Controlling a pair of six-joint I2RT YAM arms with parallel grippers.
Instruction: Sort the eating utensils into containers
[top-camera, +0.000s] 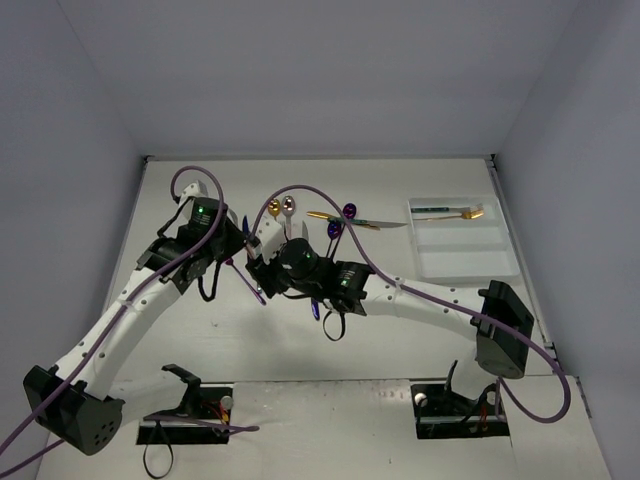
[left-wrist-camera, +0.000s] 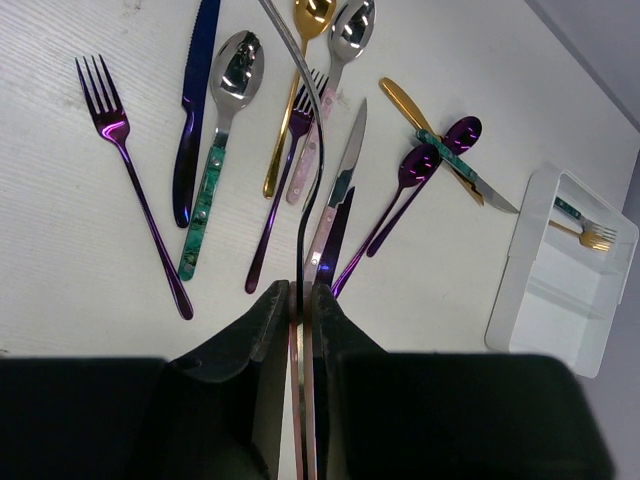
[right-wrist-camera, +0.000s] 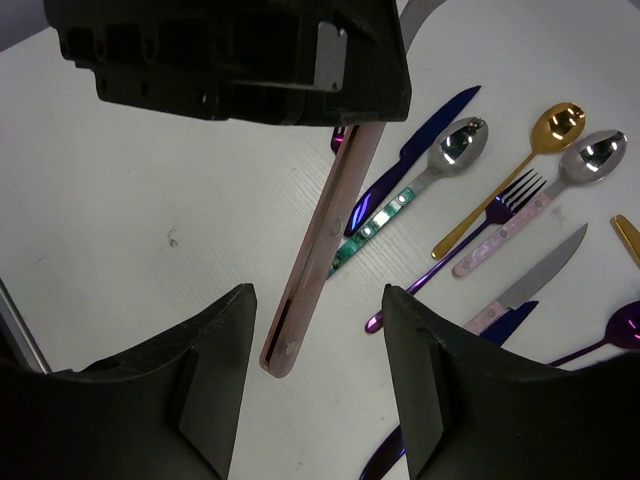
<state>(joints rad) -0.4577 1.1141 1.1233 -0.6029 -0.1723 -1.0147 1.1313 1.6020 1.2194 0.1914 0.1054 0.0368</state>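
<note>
Left gripper (left-wrist-camera: 302, 300): clamped on pink-handled utensil (right-wrist-camera: 330, 230);
Right gripper (right-wrist-camera: 318, 305): jaws apart, flanking that handle's end;
Utensils (left-wrist-camera: 220, 120): strewn near the table's (top-camera: 400, 350) far edge;
Tray (top-camera: 465, 255): far right corner, gold fork (top-camera: 470, 213) inside.

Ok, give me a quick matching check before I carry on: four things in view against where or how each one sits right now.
Things:
1. pink-handled utensil
2. gold fork
3. purple fork
4. right fingers

States:
A. lying in the white tray
B. open, one on each side of the pink handle
C. clamped between the left fingers
D. flat on the table, outside the tray

Pairs: 1-C, 2-A, 3-D, 4-B.
</note>
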